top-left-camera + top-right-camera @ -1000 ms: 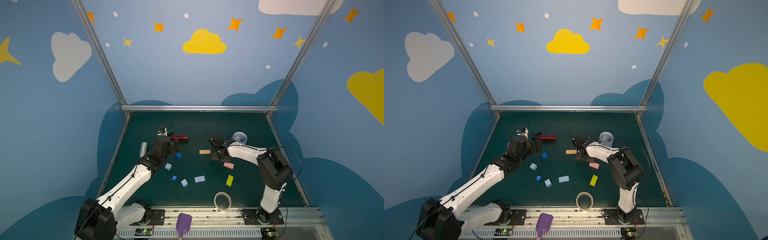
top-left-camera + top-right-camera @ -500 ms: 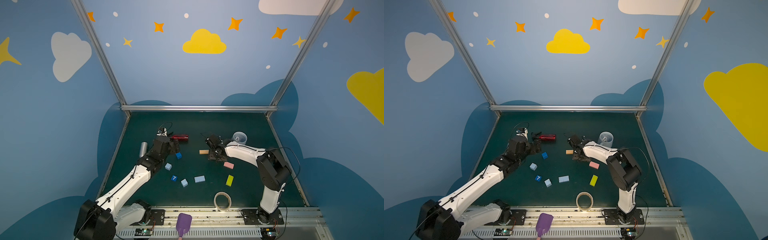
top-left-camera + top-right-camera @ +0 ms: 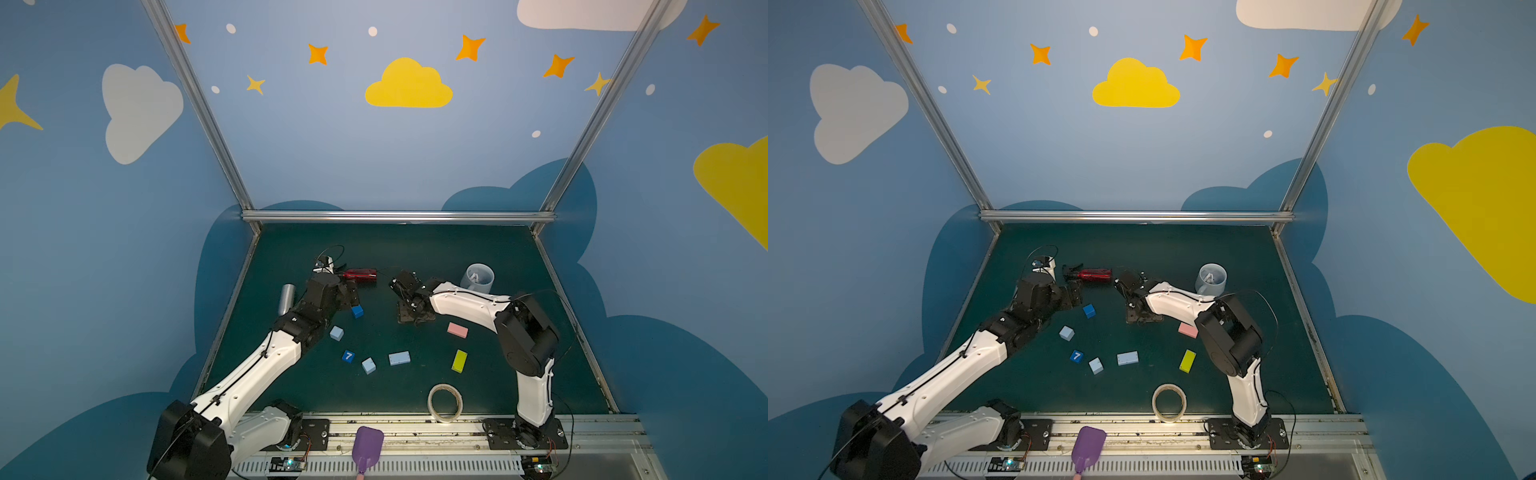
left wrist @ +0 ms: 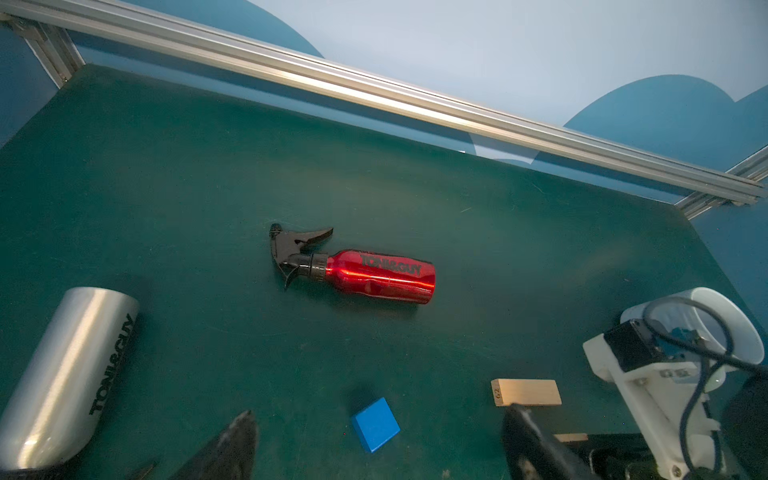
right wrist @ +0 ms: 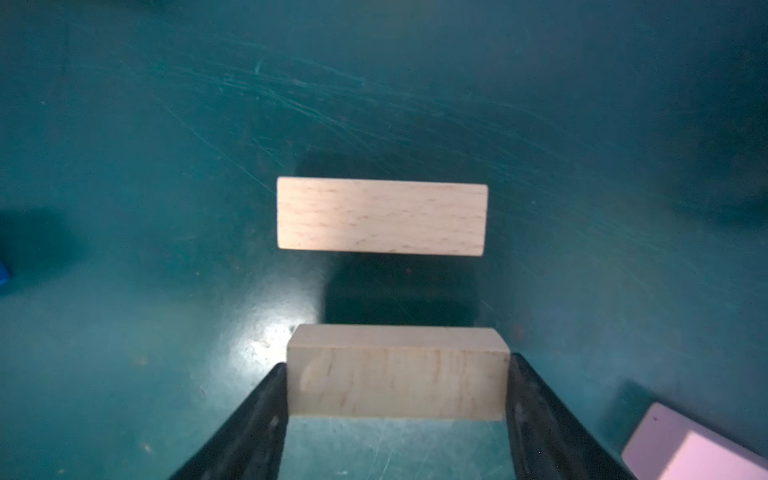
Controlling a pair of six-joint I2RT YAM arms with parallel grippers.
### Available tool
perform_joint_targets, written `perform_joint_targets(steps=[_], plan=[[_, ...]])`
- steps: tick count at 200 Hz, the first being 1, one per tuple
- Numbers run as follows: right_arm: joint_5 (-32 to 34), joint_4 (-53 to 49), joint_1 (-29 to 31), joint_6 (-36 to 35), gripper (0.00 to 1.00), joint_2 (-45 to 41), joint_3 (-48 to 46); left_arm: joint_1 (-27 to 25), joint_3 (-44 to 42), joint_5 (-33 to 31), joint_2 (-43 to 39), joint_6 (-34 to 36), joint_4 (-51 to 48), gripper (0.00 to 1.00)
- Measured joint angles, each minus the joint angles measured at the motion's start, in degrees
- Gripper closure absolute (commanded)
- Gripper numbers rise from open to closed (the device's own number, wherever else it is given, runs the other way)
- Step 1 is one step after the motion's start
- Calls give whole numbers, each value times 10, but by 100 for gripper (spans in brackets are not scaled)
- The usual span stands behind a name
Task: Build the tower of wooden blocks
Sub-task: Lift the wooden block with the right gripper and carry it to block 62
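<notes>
Right wrist view: the right jaws, partly spread, clamp a plain wood block [image 5: 397, 382] by its two short ends, long axis crosswise between them. A second plain block [image 5: 381, 216] lies parallel just ahead on the green surface [image 5: 166, 124], not touching; bare surface stretches beyond. Left wrist view: the left jaws gape wide and empty, a dark blue cube [image 4: 376, 424] low in frame between their tips. In both top views a pale mug [image 3: 471, 287] [image 3: 1207, 289], right of centre, holds something white, unclear.

My view: pale-blue wall panels [image 3: 332, 158] painted with yellow and white clouds [image 3: 408, 85] and orange stars [image 3: 470, 47]; silver aluminium frame bars [image 3: 399, 216]; scratched dark-green tabletop mat [image 3: 415, 253], glossy under overhead light.
</notes>
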Motion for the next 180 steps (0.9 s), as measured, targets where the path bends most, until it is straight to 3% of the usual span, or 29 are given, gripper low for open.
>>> perform_joint_targets(steps=[180], plan=[[-4, -11, -5, -13, 34, 47, 48, 0, -1, -3, -1, 0, 0, 8]])
